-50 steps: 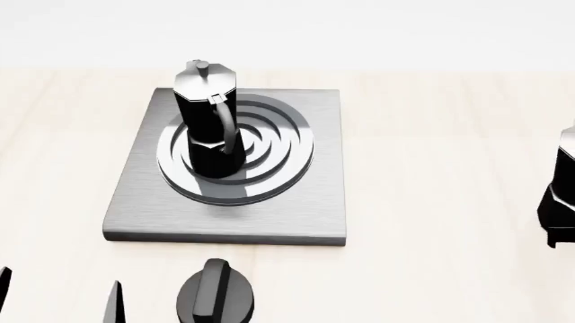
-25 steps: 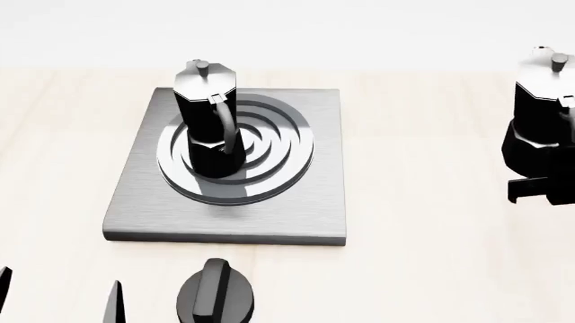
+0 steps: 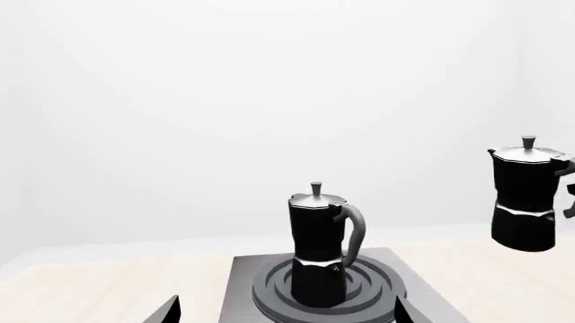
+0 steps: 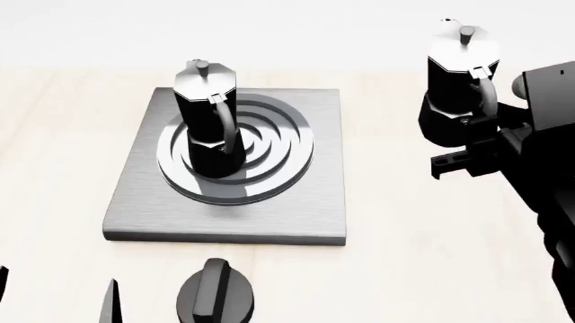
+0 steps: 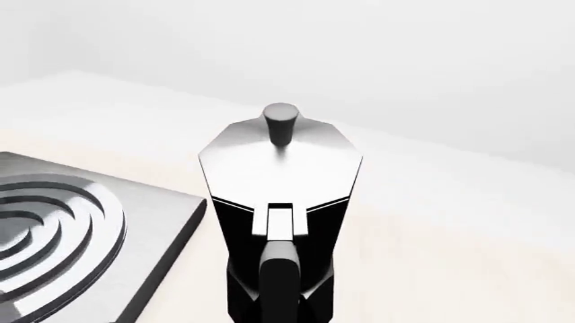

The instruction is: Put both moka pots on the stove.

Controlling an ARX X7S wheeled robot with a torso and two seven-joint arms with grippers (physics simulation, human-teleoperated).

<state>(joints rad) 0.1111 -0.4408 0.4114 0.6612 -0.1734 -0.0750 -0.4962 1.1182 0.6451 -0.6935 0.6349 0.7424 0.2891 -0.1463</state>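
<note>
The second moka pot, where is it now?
In the head view the second moka pot hangs in the right gripper, above the table, right of the stove.

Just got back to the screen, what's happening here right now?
One moka pot stands on the stove's ring burner. The right gripper holds the second pot in the air, beside the stove and off to its right, not over it yet. The left gripper sits low near the dial knob, holding nothing.
</note>
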